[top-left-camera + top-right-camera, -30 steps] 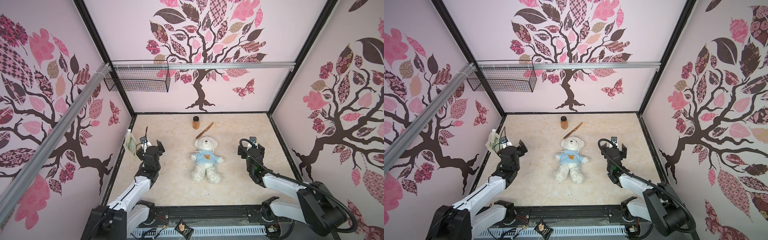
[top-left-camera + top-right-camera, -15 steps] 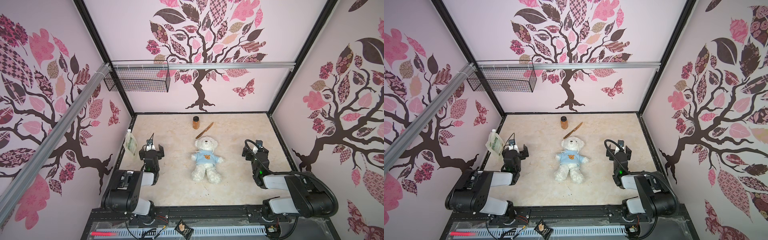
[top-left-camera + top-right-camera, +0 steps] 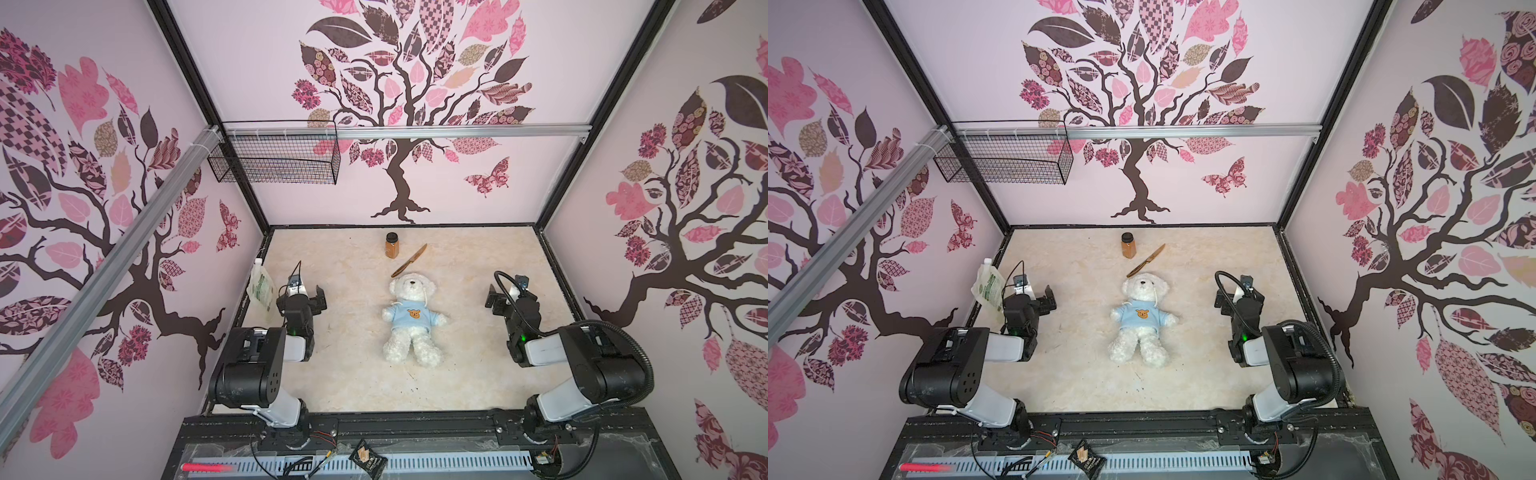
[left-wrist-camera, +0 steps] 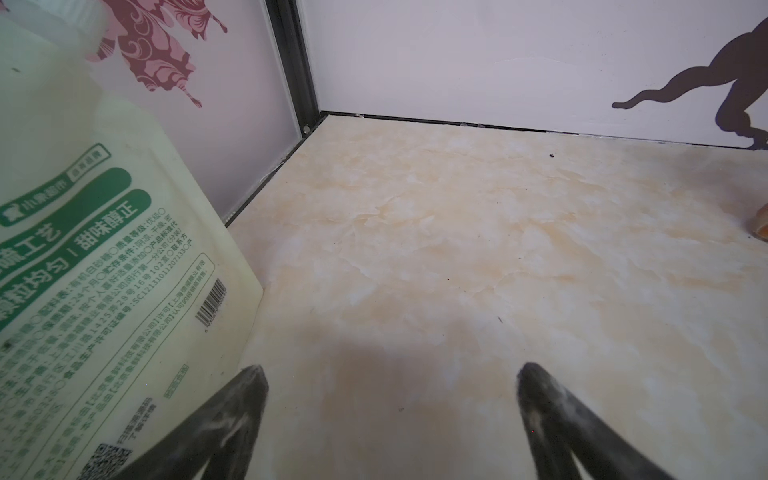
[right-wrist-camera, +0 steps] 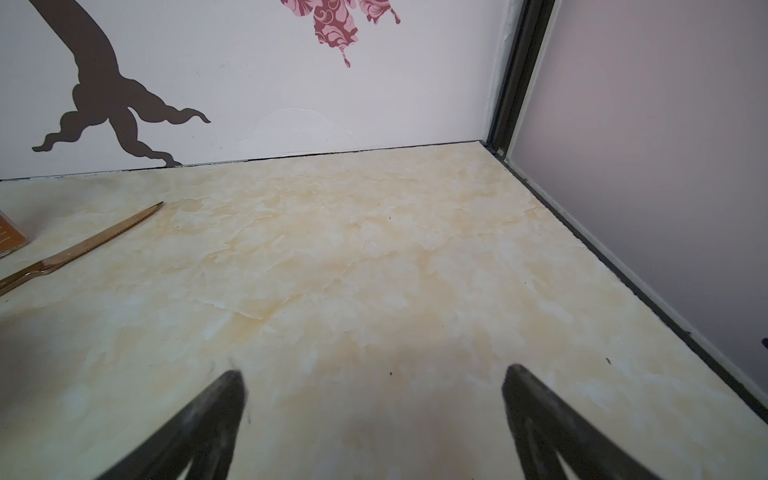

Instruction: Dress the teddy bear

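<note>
Teddy bear (image 3: 411, 291) lies face up mid-table (image 3: 353, 374) wearing a light blue shirt (image 3: 409, 321), its head just beside a wooden knife (image 3: 409, 260), with a spice jar (image 3: 392, 246) beyond. Left gripper (image 3: 301, 298) and right gripper (image 3: 511, 297) flank it, well apart, both spread wide and empty

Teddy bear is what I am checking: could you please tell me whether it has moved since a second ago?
No. The teddy bear lies where it did in both top views, its head still just short of the handle end of the wooden knife.
</note>
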`<act>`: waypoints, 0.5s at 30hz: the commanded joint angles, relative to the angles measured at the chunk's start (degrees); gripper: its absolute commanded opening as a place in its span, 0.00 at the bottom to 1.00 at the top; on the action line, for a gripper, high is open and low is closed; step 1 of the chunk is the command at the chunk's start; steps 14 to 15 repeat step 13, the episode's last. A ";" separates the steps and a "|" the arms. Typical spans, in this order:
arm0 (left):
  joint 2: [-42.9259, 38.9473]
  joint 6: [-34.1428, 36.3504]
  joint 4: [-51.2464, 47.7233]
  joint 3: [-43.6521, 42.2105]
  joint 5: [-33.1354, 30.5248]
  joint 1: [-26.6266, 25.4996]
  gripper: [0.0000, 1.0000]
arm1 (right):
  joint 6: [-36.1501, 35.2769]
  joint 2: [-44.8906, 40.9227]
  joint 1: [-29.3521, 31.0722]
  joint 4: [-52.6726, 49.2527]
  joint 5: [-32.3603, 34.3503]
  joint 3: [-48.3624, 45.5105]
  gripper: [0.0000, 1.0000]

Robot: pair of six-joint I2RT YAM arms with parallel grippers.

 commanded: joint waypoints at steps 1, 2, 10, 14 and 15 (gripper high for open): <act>-0.72 -0.67 -0.88 1.22 0.70 0.32 0.97 | 0.70 0.42 -0.23 0.94 -0.74 0.81 1.00; -0.50 -0.61 -0.31 1.11 0.62 0.32 0.97 | 0.74 0.50 -0.25 0.95 -0.75 0.77 1.00; -0.61 -0.58 -0.57 1.09 0.70 0.29 0.97 | 0.50 0.53 -0.13 0.80 -0.92 0.94 1.00; -0.61 -0.58 -0.60 1.12 0.64 0.34 0.97 | 0.59 0.37 -0.12 1.14 -0.85 0.64 1.00; -0.61 -0.58 -0.60 1.12 0.64 0.34 0.97 | 0.59 0.37 -0.12 1.14 -0.85 0.64 1.00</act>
